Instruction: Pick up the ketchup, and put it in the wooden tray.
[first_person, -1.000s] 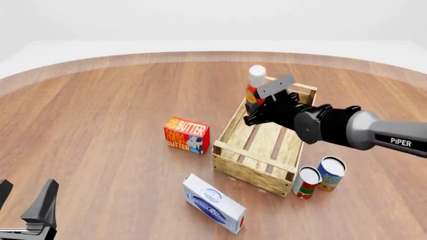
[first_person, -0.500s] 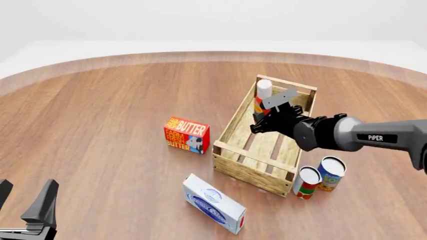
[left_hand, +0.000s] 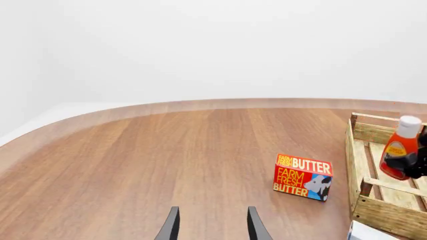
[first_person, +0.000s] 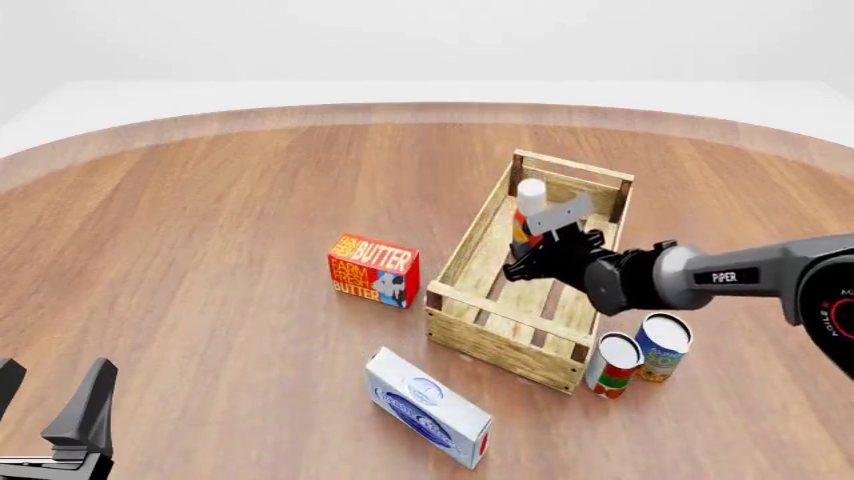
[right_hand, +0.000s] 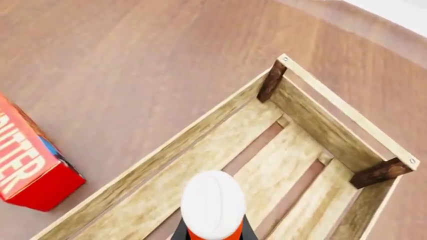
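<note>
Ketchup held inside the wooden tray (first_person: 527, 275)
My right gripper (first_person: 539, 238) is closed on the ketchup (first_person: 527, 212), upright with its white cap up, down between the tray's side walls toward its far end; I can't tell if its base touches the slats. My left gripper (left_hand: 210, 225) hangs open and empty, well off the tray's butter-box (first_person: 374, 270) side
</note>
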